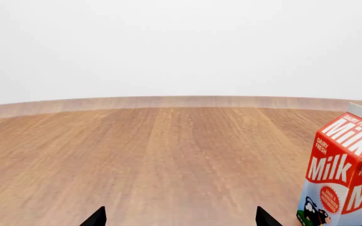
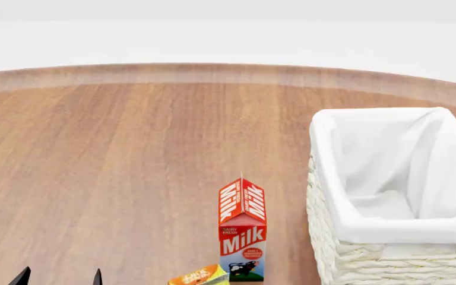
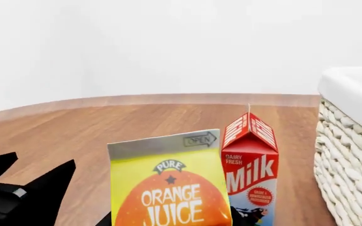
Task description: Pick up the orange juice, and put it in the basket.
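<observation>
The orange juice [image 3: 168, 188] is a yellow carton with an orange disc and white lettering. It fills the near middle of the right wrist view, and only its top [image 2: 200, 276] shows at the head view's lower edge. My right gripper [image 3: 177, 219] is open and straddles its lower part. One dark fingertip [image 3: 105, 220] shows beside the carton's edge, and the other is hidden. The basket [image 2: 335, 237], cream wicker with a white liner, stands to the right. My left gripper [image 1: 181, 217] is open over bare wood, left of the juice [image 2: 60, 276].
A red-and-white Milk carton [image 2: 242, 228] stands upright just behind the juice and left of the basket [image 3: 350, 150]. It also shows in the left wrist view [image 1: 344, 179]. The wooden table's [image 2: 133, 148] far edge curves across the back. The left arm's black fingers [image 3: 43, 188] sit left of the juice.
</observation>
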